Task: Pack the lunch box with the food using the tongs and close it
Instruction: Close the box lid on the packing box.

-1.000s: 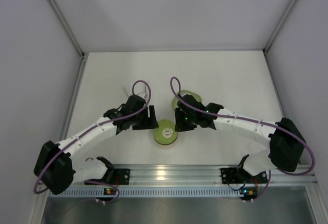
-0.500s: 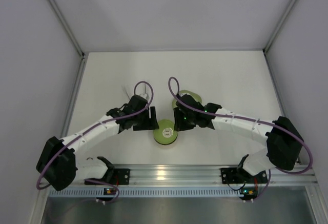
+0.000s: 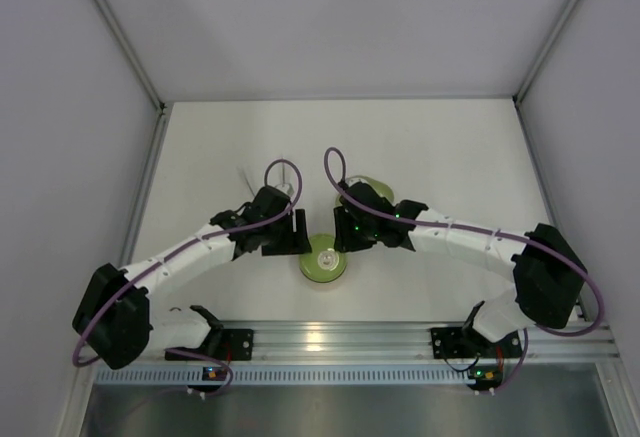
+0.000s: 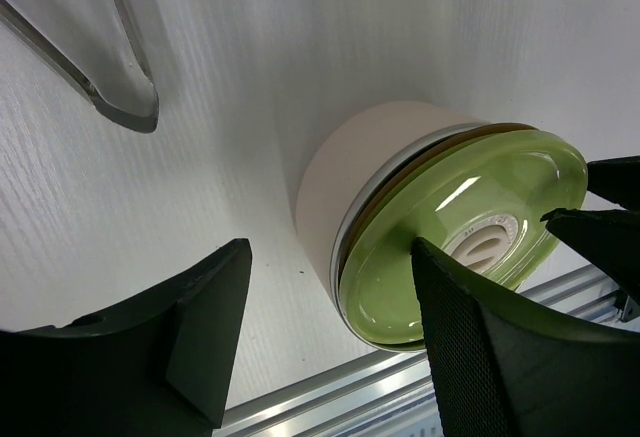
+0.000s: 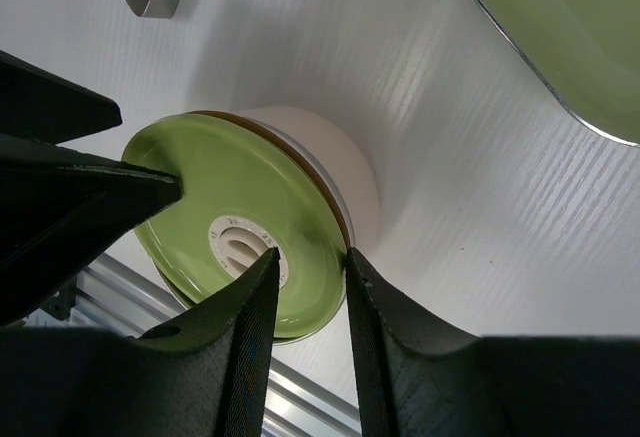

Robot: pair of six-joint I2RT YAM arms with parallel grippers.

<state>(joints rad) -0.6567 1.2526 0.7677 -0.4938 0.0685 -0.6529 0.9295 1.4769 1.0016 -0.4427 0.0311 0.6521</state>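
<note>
The lid (image 3: 324, 256) sits on the lunch box (image 4: 350, 172) – tongs (image 4: 110, 47) lie behind-left, the dish (image 5: 560, 37) seemingly behind-right.

Two arms are seen, each built of white link shells joined by bulky black joint housings. A purple cable is looped along each arm and arches above the wrist. Small green lights are shown on the right wrist housing. The jaws are formed of matte black plastic, finely textured on one inner face.

Green lid (image 4: 455, 227) w/ white centre spot, pale box (image 4: 370, 172) under; silver tongs (image 4: 120, 67); black grippers; white table (image 3: 430, 147).
</note>
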